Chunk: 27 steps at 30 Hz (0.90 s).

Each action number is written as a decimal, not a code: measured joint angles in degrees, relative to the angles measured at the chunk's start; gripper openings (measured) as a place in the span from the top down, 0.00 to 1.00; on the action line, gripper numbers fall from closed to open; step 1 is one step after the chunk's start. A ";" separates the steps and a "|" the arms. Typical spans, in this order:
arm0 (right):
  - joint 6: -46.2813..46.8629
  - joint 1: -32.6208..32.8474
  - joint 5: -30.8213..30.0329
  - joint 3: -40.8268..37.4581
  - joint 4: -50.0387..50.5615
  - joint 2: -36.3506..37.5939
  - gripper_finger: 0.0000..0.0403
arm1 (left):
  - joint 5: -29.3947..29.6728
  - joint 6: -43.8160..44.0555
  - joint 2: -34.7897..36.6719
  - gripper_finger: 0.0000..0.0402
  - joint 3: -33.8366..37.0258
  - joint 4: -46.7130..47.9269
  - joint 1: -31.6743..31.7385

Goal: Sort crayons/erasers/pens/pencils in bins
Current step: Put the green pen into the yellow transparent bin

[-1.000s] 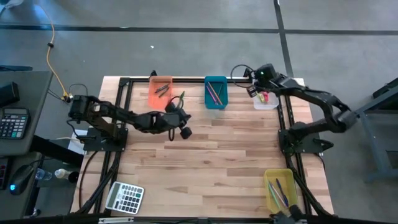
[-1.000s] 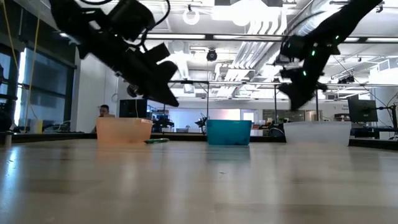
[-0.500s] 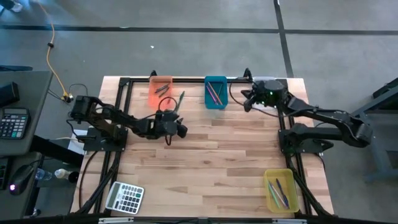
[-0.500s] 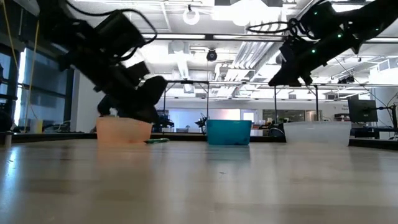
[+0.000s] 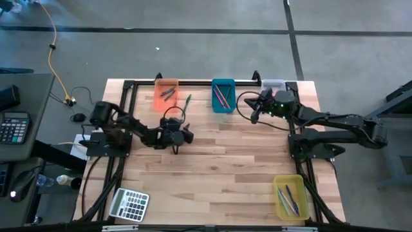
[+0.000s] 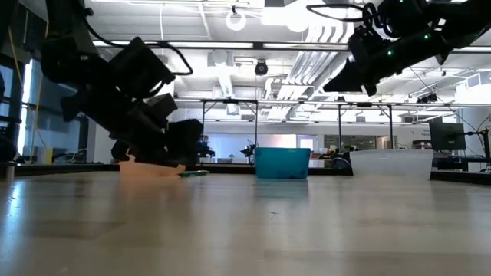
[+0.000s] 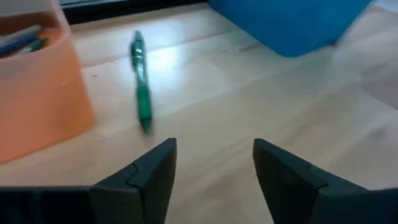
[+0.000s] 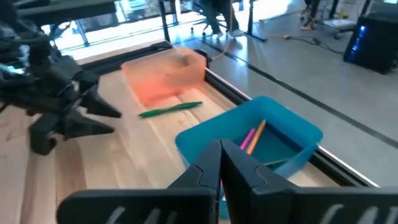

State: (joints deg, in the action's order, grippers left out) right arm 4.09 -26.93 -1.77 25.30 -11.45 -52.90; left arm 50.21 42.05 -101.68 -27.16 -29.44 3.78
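Note:
A green pen lies flat on the table beside the orange bin, which holds a few dark sticks. My left gripper stands open low over the table just short of the pen's near end, pointing at the far edge; it touches nothing. My right gripper is shut and empty, raised above the table between the teal bin and the clear whitish bin. The teal bin holds pink and orange pencils. Pens lie in the yellow bin at the near right.
A grey calculator lies at the table's near left corner. A black frame rail runs along the far edge behind the bins. Bare wood stretches across the table's middle and near side.
My left gripper has sunk toward the table, rolled, and drawn a little toward the left edge, ending near the green pen. My right gripper has swung from over the clear bin toward the table's left and tipped up from pointing down to nearly level.

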 joint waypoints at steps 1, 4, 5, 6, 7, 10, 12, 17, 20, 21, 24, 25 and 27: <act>-0.25 0.46 -0.10 0.00 -0.05 0.02 1.00 | 1.04 0.70 -0.84 0.49 0.00 -0.80 0.14; -1.45 1.36 -0.17 0.00 -0.56 0.04 1.00 | 1.84 4.73 -2.66 0.48 -0.02 -1.22 1.40; -1.60 1.55 -0.17 0.00 -0.64 0.04 1.00 | 1.84 6.12 -3.37 0.48 -0.02 -1.09 1.92; -1.93 1.63 -0.17 0.00 -0.81 0.04 1.00 | 1.83 6.94 -4.01 0.48 -0.02 -1.07 2.42; -2.48 1.63 -0.17 0.00 -1.09 0.04 1.00 | 1.85 7.38 -4.63 0.48 -0.02 -1.35 2.88; -2.65 1.60 -0.17 0.00 -1.48 0.04 1.00 | 2.04 7.73 -5.76 0.48 -0.04 -2.76 4.05; -2.93 1.60 -0.17 0.00 -1.65 0.04 1.00 | 2.27 6.61 -6.52 0.48 -0.04 -4.27 4.66; -3.05 1.60 -0.01 0.00 -1.73 0.04 1.00 | 0.47 2.42 -7.46 0.48 -0.04 -7.51 6.33; -3.05 1.60 0.03 0.00 -1.73 0.04 1.00 | -0.76 2.12 -7.69 0.48 -0.09 -8.14 6.85; -3.07 1.60 0.03 0.00 -1.74 0.04 1.00 | -0.76 1.99 -7.71 0.49 -0.09 -8.12 6.83; -3.07 1.60 0.05 0.00 -1.74 0.04 1.00 | -0.76 1.07 -7.72 0.53 -0.09 -8.03 6.83; -3.08 1.60 0.03 0.00 -1.74 0.04 1.00 | -0.82 0.77 -7.74 0.55 -0.09 -7.97 6.83; -3.16 1.60 0.03 0.00 -1.76 0.04 1.00 | -0.95 0.07 -7.74 0.59 -0.09 -7.92 6.85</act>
State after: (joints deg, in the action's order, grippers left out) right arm 0.93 -25.32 -1.74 25.30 -13.21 -52.86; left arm 49.26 42.11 -109.43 -27.24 -37.36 10.63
